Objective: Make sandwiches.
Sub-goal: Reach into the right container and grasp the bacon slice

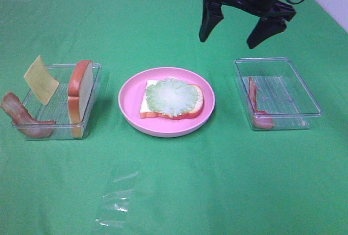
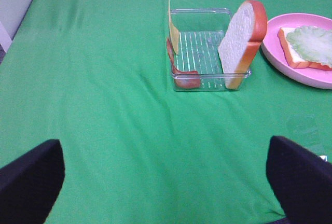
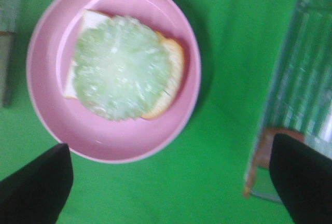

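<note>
The right gripper [image 1: 227, 43] gapes empty at the plate's [image 1: 128, 96] one o'clock. Bacon [image 1: 253, 98] dropped carelessly could shove the lettuce [image 1: 173, 96] off the bread [image 1: 147, 103].

pink plate [image 1: 129, 101], left tray [image 1: 58, 109], right tray [image 1: 291, 99]

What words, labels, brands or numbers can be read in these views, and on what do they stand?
None: no text shows on the pink plate, the bread, the lettuce, the left tray, the right tray or the green cloth in any view.
</note>
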